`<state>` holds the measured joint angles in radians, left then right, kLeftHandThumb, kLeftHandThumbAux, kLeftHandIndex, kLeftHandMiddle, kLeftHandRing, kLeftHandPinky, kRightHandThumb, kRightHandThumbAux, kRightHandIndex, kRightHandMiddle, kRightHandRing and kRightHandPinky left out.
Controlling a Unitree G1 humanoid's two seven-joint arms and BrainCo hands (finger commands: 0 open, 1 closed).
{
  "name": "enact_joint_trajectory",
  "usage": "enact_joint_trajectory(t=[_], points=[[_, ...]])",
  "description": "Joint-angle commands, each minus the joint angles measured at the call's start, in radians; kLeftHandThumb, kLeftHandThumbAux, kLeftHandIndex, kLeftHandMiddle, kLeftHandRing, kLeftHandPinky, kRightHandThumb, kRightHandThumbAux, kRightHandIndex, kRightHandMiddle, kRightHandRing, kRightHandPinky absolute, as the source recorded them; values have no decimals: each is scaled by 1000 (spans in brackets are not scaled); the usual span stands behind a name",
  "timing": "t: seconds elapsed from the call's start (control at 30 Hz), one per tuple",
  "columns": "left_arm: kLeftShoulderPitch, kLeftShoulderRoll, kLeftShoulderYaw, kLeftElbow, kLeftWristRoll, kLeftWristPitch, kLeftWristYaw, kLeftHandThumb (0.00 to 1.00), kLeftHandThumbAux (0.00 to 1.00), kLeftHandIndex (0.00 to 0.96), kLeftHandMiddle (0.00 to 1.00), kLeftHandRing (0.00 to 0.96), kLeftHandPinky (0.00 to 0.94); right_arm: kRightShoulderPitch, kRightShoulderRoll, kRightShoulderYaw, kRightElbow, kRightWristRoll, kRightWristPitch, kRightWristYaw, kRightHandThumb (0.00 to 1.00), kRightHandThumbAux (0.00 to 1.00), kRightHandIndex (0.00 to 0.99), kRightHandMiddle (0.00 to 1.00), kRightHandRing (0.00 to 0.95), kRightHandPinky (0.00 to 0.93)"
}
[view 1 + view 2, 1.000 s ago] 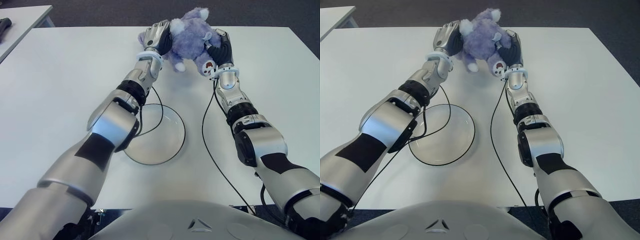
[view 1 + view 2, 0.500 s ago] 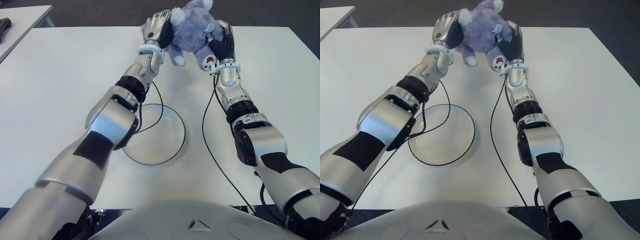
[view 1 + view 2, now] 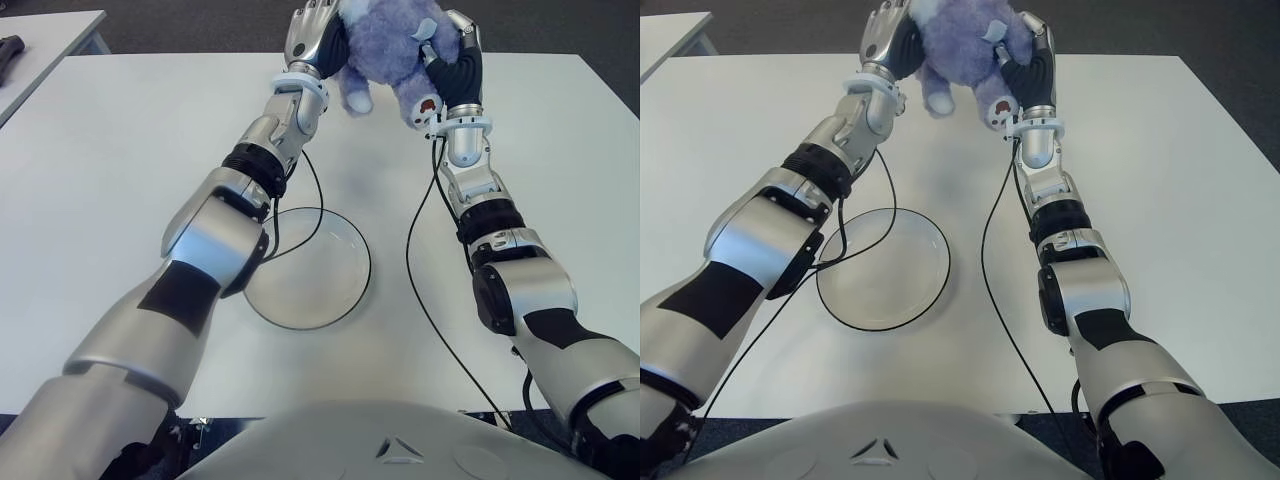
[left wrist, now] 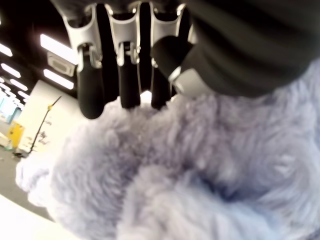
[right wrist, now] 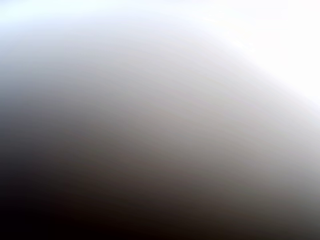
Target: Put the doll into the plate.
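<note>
A fluffy purple doll [image 3: 388,45] is held up above the far edge of the white table [image 3: 120,180], squeezed between both hands. My left hand [image 3: 312,32] presses its left side, and in the left wrist view its fingers [image 4: 120,75] dig into the fur [image 4: 190,170]. My right hand [image 3: 458,68] grips the doll's right side beside a foot with a red sole. The right wrist view shows only a blank blur. A white plate [image 3: 345,262] with a dark rim lies on the table nearer to me, below and well short of the doll.
Black cables [image 3: 412,270] run from both wrists across the table, one looping over the plate's far-left rim. A second white table [image 3: 50,30] with a dark object stands at the far left. Dark floor lies beyond the table.
Both hands have lifted the doll off the table and carried it higher, toward the top of the eye views. The plate has not moved.
</note>
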<state>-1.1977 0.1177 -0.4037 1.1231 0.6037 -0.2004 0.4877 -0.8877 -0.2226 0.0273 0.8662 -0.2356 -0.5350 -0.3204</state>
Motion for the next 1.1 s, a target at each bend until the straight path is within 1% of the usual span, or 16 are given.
enact_joint_trajectory(t=[0.03, 0.27, 0.4, 0.53, 0.67, 0.9, 1.03, 1.1], points=[[36, -12, -13, -54, 7, -29, -4, 854, 666, 401, 537, 826, 817, 20, 15, 21, -47, -16, -16, 22, 717, 714, 439, 873, 877, 870], [74, 20, -28, -131, 34, -24, 15, 855, 665, 403, 537, 827, 811, 44, 9, 26, -105, -14, -4, 45, 716, 715, 439, 874, 877, 873], [126, 52, -34, -237, 61, 2, 20, 855, 664, 403, 537, 823, 801, 72, 8, 29, -152, -10, 4, 64, 716, 715, 439, 876, 878, 877], [192, 81, -27, -369, 77, 42, -9, 855, 664, 404, 538, 824, 810, 99, 9, 29, -193, -9, 13, 77, 717, 714, 439, 878, 879, 879], [230, 94, -22, -434, 81, 61, -20, 856, 664, 404, 540, 824, 812, 145, 15, 33, -259, -7, 30, 94, 717, 714, 439, 882, 882, 884], [354, 123, -5, -638, 72, 108, -104, 854, 665, 402, 545, 835, 841, 214, 24, 39, -360, -1, 91, 143, 722, 711, 440, 880, 882, 893], [408, 132, 0, -726, 77, 135, -145, 854, 665, 402, 546, 838, 842, 240, 27, 46, -395, -12, 123, 157, 723, 711, 440, 877, 878, 888], [424, 134, 1, -752, 82, 144, -157, 854, 666, 402, 545, 839, 842, 250, 28, 50, -405, -15, 135, 161, 723, 711, 440, 877, 877, 887]])
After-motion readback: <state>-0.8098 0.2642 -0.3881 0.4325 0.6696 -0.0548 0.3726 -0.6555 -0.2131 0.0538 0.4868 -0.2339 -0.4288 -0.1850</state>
